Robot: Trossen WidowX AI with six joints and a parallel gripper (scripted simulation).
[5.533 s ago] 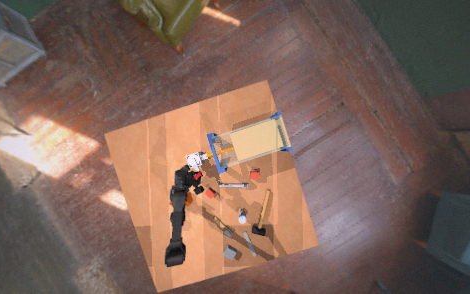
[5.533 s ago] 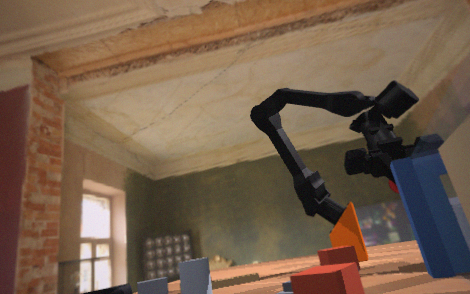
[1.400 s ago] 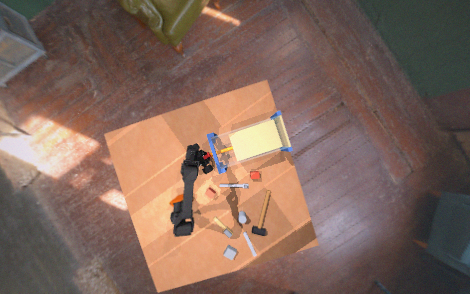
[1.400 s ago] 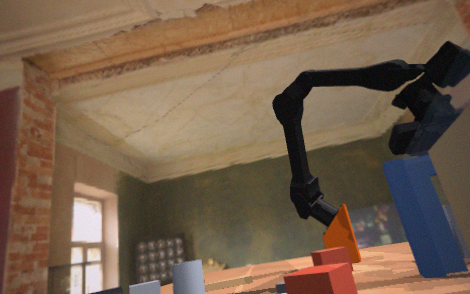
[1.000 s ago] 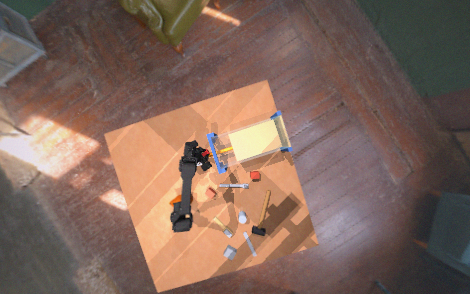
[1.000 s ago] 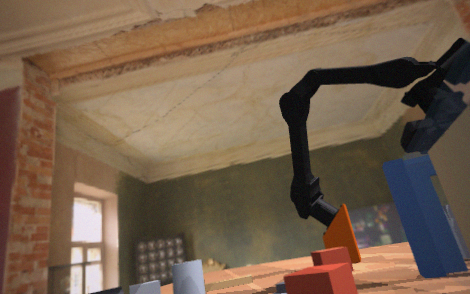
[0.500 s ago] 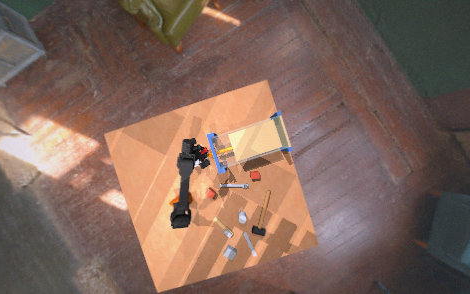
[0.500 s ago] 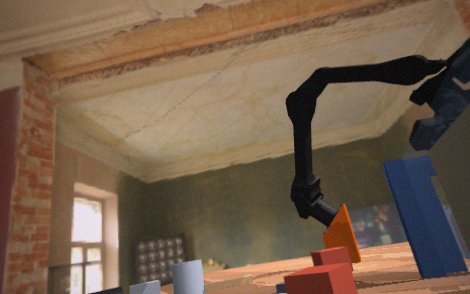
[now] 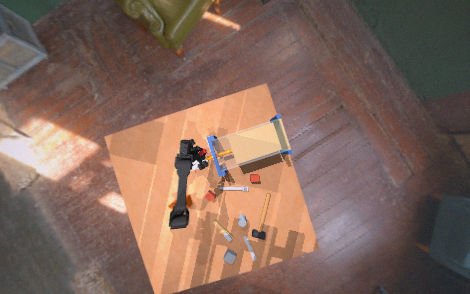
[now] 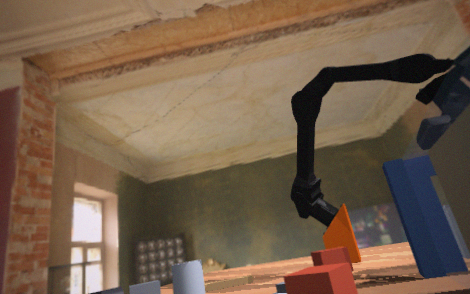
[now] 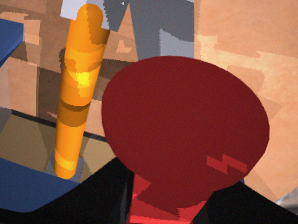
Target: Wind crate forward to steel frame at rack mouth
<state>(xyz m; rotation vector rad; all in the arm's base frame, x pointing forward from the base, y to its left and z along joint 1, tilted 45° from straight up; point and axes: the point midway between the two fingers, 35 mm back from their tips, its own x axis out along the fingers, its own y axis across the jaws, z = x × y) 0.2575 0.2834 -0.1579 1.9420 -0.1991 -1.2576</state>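
My gripper (image 9: pixel 202 156) (image 11: pixel 161 162) is shut on the red-knobbed winch handle (image 11: pixel 185 117), beside the mouth of the rack. The knob's wide round top faces the wrist camera. The key end and the round hole are hidden under it. Part of the pale grey winch (image 9: pixel 195 164) shows beside the fingers. An orange rod (image 9: pixel 225 152) (image 11: pixel 75 105) runs from the winch into the cubby. The tan crate (image 9: pixel 261 143) (image 11: pixel 22 140) is behind the blue steel frame (image 9: pixel 215 154), with a gap between its front and the frame. It looks flat, but its underside is hidden.
Two red blocks (image 9: pixel 255 178) (image 9: pixel 210 195), a silver wrench-like tool (image 9: pixel 235 189), a black-headed hammer (image 9: pixel 264 213), a grey cylinder (image 9: pixel 242 220) and a grey block (image 9: pixel 230 256) lie on the bench. An orange wedge (image 9: pixel 188 200) (image 10: pixel 344 235) stands near the arm's base. A blue post (image 10: pixel 416 215) stands close below the gripper.
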